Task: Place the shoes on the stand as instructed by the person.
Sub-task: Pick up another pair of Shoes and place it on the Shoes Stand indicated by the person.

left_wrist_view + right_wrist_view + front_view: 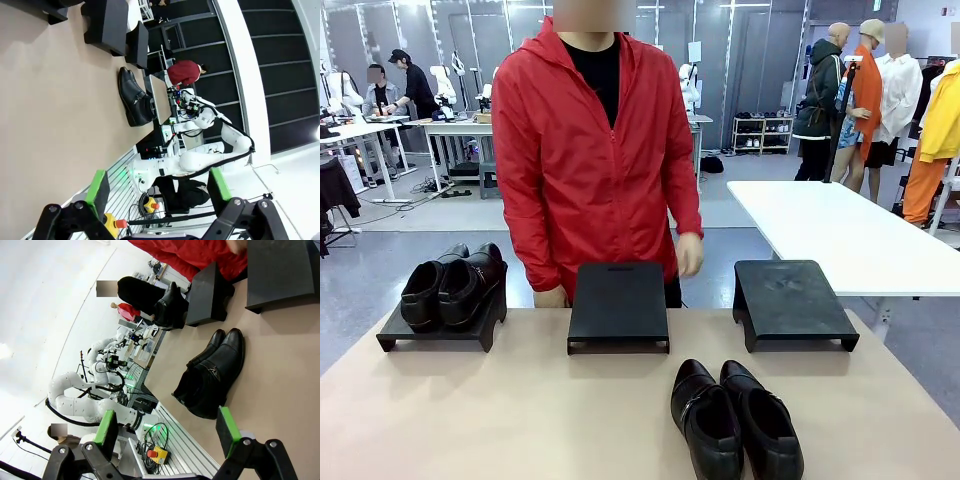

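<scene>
Three black stands sit in a row along the far edge of the table, spaced so that each can take one pair. The left stand, at 9 o'clock from the middle stand, already carries the seated pair, its shoes side by side and touching. The right stand, at 3 o'clock, is bare, as is the middle one. The loose pair lies on the tabletop at about 5 o'clock from the middle stand, shoes pressed together near the robot's edge, probably left there for an arm to reach. The person stands directly behind the middle stand. One hand hangs loosely curled off its far right corner. I cannot read this as pointing, so which bare stand is meant is unsettled. The left gripper is spread wide with nothing between its green pads, held well above the table, and the loose pair is slightly up and left of centre in its view. The right gripper is likewise wide and empty, with the loose pair near its 1 o'clock. Both look parked and ready, awaiting the instruction. In the front view the loose pair's heel ends are cut off by the bottom edge. The person's other hand is half hidden behind the table edge. The undersides of the stands are lost in shadow.
</scene>
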Robot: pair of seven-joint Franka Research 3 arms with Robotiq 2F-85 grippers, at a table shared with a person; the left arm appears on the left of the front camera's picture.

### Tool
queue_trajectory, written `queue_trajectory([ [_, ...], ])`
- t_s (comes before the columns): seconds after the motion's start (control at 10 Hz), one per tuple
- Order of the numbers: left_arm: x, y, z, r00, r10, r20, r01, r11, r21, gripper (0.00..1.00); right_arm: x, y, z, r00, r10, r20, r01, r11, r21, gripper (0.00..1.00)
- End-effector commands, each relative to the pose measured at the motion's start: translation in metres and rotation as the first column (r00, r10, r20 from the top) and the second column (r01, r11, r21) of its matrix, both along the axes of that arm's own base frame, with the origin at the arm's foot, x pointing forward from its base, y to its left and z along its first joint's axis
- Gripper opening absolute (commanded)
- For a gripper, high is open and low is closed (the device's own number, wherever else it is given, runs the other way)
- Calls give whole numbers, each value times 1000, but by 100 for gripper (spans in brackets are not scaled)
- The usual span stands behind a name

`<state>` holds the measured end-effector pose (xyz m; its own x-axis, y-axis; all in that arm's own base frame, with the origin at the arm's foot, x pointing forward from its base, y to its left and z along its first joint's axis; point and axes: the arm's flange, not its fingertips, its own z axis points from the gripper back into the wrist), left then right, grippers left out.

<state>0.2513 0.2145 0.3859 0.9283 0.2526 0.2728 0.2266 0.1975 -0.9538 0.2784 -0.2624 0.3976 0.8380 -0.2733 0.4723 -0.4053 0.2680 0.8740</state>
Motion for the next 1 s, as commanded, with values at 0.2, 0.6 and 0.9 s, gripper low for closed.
queue_trajectory([
  [0.2,-6,-4,2,1000,-12,22,12,1000,4,100,-2,0,1,1000,2,13,-3,1000,6,100],
  [0.6,-6,-4,2,1000,-12,22,12,1000,4,100,-2,0,1,1000,2,13,-3,1000,6,100],
  [0.9,-6,-4,2,1000,-12,22,12,1000,4,100,-2,0,1,1000,2,13,-3,1000,6,100],
])
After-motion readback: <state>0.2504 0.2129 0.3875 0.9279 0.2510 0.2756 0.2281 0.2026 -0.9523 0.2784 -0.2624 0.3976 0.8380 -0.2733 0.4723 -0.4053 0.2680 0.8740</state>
